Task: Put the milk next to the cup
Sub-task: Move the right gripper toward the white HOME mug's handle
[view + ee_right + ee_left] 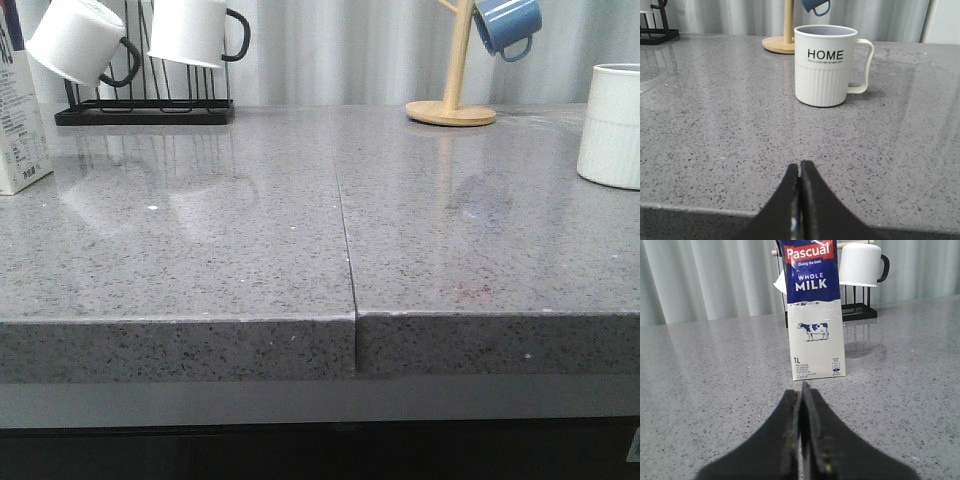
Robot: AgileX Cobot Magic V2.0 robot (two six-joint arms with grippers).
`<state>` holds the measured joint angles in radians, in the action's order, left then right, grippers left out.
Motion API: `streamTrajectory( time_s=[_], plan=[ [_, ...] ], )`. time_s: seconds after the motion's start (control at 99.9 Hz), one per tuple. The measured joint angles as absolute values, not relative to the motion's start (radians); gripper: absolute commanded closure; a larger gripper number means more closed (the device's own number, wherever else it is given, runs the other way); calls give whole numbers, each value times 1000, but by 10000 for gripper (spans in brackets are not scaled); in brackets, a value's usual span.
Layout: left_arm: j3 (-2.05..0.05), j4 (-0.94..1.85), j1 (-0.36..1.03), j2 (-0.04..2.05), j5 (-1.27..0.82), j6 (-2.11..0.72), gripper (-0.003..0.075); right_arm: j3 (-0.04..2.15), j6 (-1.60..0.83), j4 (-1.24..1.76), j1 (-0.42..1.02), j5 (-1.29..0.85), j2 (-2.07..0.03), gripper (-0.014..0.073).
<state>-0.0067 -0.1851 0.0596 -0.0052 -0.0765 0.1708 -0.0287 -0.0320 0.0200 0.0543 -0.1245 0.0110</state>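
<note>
We find the milk [18, 110] at the far left edge of the front frame, cropped; the cup [610, 125] sits at the far right edge, well apart. Only the wrist views show the left pincer [802, 390] and right pincer [800, 167], both pressed closed and empty. We count two white mugs [75, 40] on a black rack [145, 110], one blue mug [508, 25], all on a grey speckled tabletop [250, 250].

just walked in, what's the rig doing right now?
Nothing is being handled yet. The milk stands upright at the far left of the counter, near the black mug rack. The cup sits at the far right, so the two are well apart. The left gripper is shut and faces the carton without touching it; the right gripper is shut too, facing the cup.
</note>
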Motion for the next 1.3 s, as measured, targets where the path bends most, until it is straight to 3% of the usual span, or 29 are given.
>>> streamTrajectory(
  time_s=[0.37,0.591,0.891,1.162,1.232,1.302],
  plan=[
    [-7,-185,60,-5,-77,171,741,-29,-30,22,54,-112,11,715],
    [-7,-185,60,-5,-77,171,741,92,-30,24,54,-183,2,715],
    [-7,-185,60,-5,-77,171,741,309,-30,26,54,-291,-287,715],
    [-7,-185,60,-5,-77,171,741,371,-30,42,54,-235,-514,711],
    [-7,-185,60,-5,-77,171,741,371,-30,45,54,-207,-546,679],
    [-7,-185,60,-5,-77,171,741,371,-30,47,54,-192,-570,593]
  ],
)
